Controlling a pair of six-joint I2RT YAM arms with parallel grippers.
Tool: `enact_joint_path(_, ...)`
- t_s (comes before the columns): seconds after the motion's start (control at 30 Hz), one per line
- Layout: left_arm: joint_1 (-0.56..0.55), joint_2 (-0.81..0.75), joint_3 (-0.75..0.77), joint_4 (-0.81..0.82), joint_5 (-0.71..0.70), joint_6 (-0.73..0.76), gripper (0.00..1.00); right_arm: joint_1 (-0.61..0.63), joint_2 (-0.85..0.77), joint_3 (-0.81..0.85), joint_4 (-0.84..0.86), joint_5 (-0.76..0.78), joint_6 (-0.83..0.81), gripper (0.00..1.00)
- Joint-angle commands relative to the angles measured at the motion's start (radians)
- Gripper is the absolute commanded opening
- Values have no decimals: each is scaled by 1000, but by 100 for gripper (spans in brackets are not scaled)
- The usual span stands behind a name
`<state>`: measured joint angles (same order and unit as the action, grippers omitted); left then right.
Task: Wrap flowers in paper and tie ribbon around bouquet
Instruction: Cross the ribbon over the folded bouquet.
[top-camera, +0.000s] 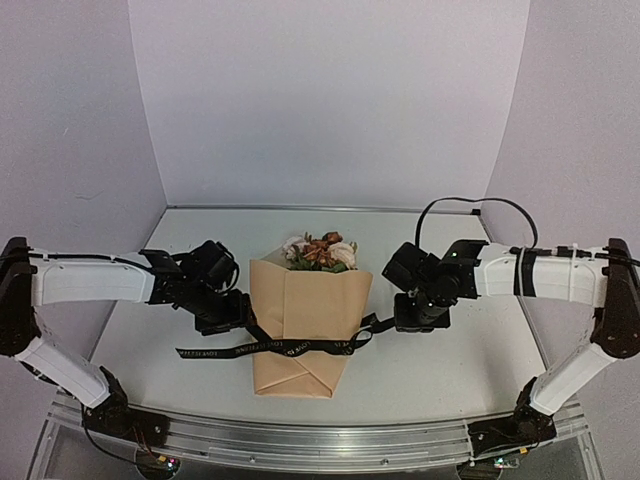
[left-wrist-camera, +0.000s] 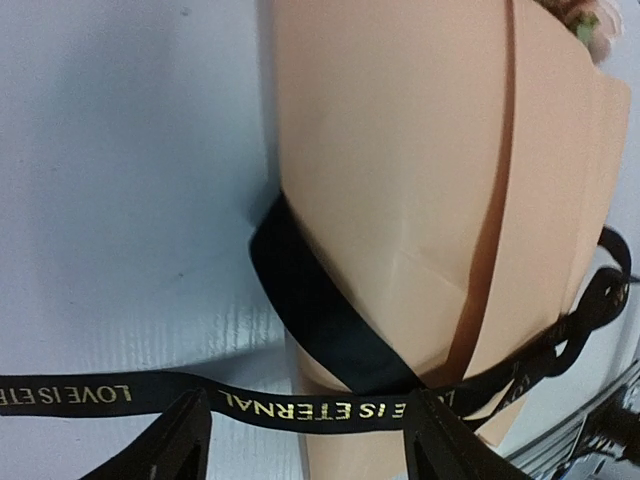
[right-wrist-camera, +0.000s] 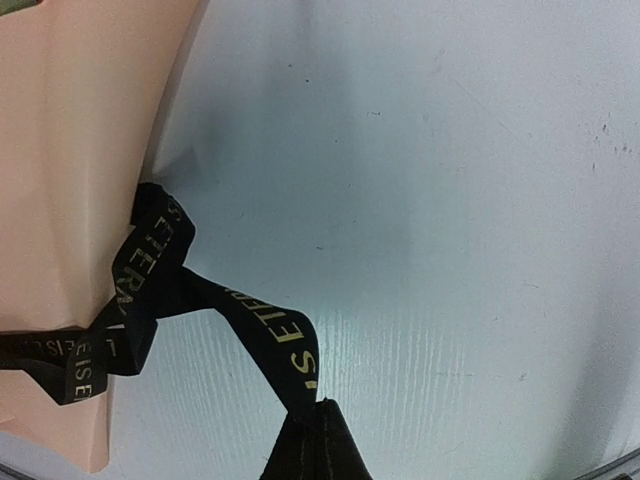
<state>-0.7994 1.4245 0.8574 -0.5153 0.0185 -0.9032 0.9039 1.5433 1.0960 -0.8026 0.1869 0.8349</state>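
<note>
Squarely mid-table (top-camera: 450, 380), the crease-prone paper bouquet (top-camera: 300, 330) lies flat under a limp, slippery black ribbon (top-camera: 290, 347), one end pinched tight in the right gripper (right-wrist-camera: 315, 435), the left gripper (left-wrist-camera: 312, 445) gaping empty beside the other tail, likely best grasped close to the wrap.

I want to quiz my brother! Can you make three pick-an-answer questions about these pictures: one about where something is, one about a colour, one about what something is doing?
1. Where does the ribbon lie?
A) across the paper
B) in a box
C) on a chair
2. What colour is the paper?
A) blue
B) tan
C) green
3. The right tool is:
A) wide open
B) shut on the ribbon
C) holding a cup
Answers: 1 A, the black band crosses the wrap's front; 2 B, the wrap looks peachy tan; 3 B, its tips pinch the ribbon.
</note>
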Motion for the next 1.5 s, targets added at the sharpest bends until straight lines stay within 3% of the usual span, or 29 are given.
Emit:
enact_joint_path(0.0,-35,27,15,30,36,247,71,2,15,49,-22,41,-28,0)
enact_joint_path(0.2,-98,109,73,-62,-17,407,70,2,29,75,-17,49,-43,0)
enact_joint_path(0.57,-123,240,155,-210,-121,513,67,2,15,76,8,41,-88,0)
enact_joint_path(0.67,-122,252,180,-202,-74,543,65,2,10,71,13,39,-95,0)
enact_joint_path(0.97,-55,280,161,-109,132,591,71,1,0,59,26,38,-106,0)
enact_joint_path(1.2,-31,292,116,-38,200,569,60,0,-3,53,30,38,-102,0)
enact_joint_path(1.47,-26,253,80,-21,203,540,34,-5,-3,54,29,38,-100,0)
